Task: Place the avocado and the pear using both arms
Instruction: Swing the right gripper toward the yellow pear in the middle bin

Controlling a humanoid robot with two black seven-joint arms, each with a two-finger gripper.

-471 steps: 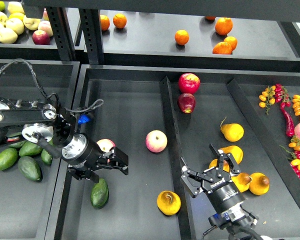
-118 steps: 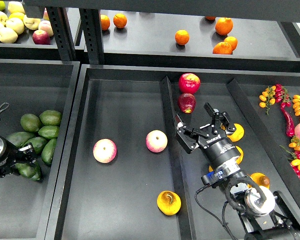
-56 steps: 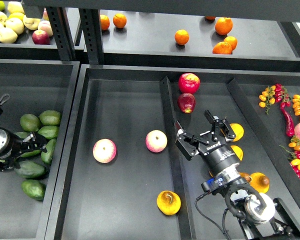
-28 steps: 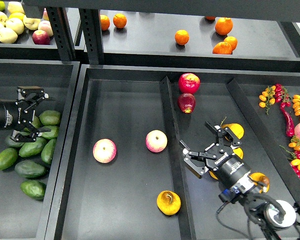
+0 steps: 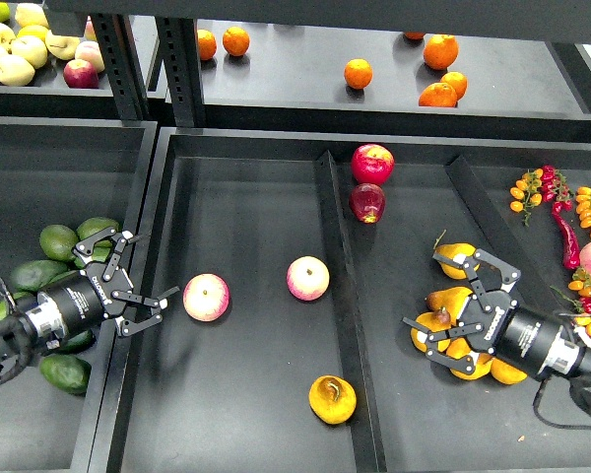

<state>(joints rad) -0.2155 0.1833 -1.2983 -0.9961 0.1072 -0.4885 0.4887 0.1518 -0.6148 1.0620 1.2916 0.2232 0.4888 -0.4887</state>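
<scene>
The dark green avocado (image 5: pixel 64 372) lies at the front of the left tray, beside several other avocados (image 5: pixel 59 241). The golden-orange pear (image 5: pixel 332 399) with a brown patch lies at the front of the middle tray, apart from both grippers. My left gripper (image 5: pixel 146 268) is open and empty over the wall between the left and middle trays, pointing at a pink-yellow apple (image 5: pixel 206 297). My right gripper (image 5: pixel 426 290) is open and empty, low over several yellow pears (image 5: pixel 453 298) in the right tray.
A second pink-yellow apple (image 5: pixel 307 278) lies mid-tray. Two red apples (image 5: pixel 372 163) sit at the back of the right tray. Chillies and small tomatoes (image 5: pixel 561 212) are at far right. Oranges (image 5: pixel 358 73) and pale apples (image 5: pixel 15 49) sit on the back shelf.
My left gripper has swung right, from above the avocado pile to the tray wall. My right gripper has moved right and higher over the pear pile. The dark green avocado has moved from the middle tray to the left tray.
</scene>
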